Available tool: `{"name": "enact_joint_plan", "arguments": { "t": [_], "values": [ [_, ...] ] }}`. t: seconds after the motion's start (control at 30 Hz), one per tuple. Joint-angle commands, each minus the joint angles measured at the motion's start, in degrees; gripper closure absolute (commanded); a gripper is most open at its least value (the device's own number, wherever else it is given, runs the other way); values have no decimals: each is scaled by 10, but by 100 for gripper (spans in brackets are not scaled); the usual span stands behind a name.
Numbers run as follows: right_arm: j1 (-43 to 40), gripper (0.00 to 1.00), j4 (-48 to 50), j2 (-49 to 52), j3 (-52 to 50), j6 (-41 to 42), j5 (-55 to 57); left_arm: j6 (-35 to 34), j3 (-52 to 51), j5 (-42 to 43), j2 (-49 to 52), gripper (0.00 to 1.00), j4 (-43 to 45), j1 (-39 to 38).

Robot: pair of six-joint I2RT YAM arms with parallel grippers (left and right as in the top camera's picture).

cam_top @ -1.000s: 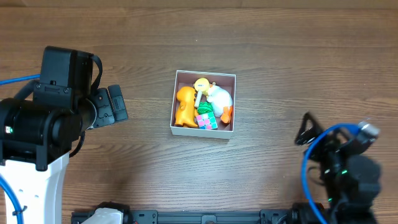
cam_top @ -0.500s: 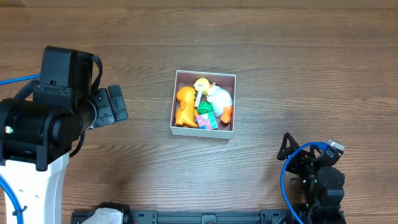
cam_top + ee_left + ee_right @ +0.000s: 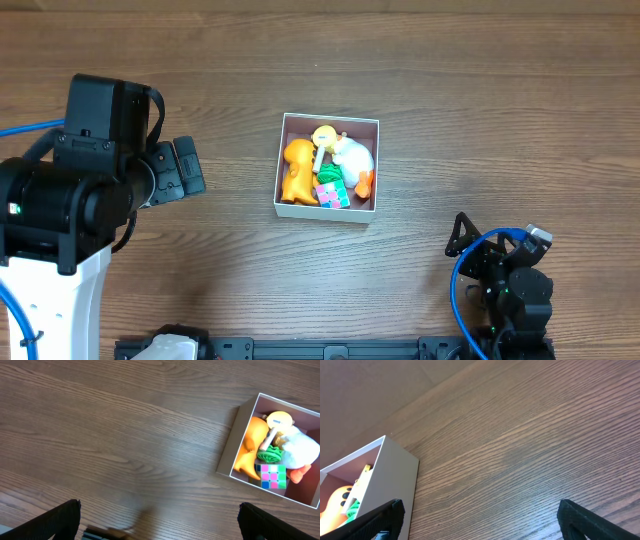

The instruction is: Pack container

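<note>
Left gripper (image 3: 159,507) and right gripper (image 3: 480,505) both stand with fingers spread wide apart above the brown wood-grain table (image 3: 450,80), well apart from the shallow square white cardboard container (image 3: 325,211), pink inside, which sits mid-table between them holding small toys (image 3: 300,170) in orange, white, green and pink.

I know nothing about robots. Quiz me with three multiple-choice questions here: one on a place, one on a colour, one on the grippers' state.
1. Where is the orange toy in the container? A by its left wall; B centre; C outside.
2. The cube shows: A black; B pink; C brown.
3. The left gripper and right gripper are: A shut; B holding toys; C open, empty.
A: it hugs that wall. B: pink squares show. C: jaws wide apart, nothing between.
</note>
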Motion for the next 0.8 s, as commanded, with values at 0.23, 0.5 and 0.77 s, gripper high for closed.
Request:
{"name": "enact_joint_plan", "arguments": {
  "t": [0.23,0.5,0.77],
  "values": [
    [3,0,0,-7,-10,-4,5,4,2,-7,2,0,-1,3],
    [3,0,0,-7,-10,-4,5,13,-10,-32,-30,0,21,4],
    [3,0,0,-7,-10,-4,5,13,-348,0,-241,0,423,47]
  ]
}}
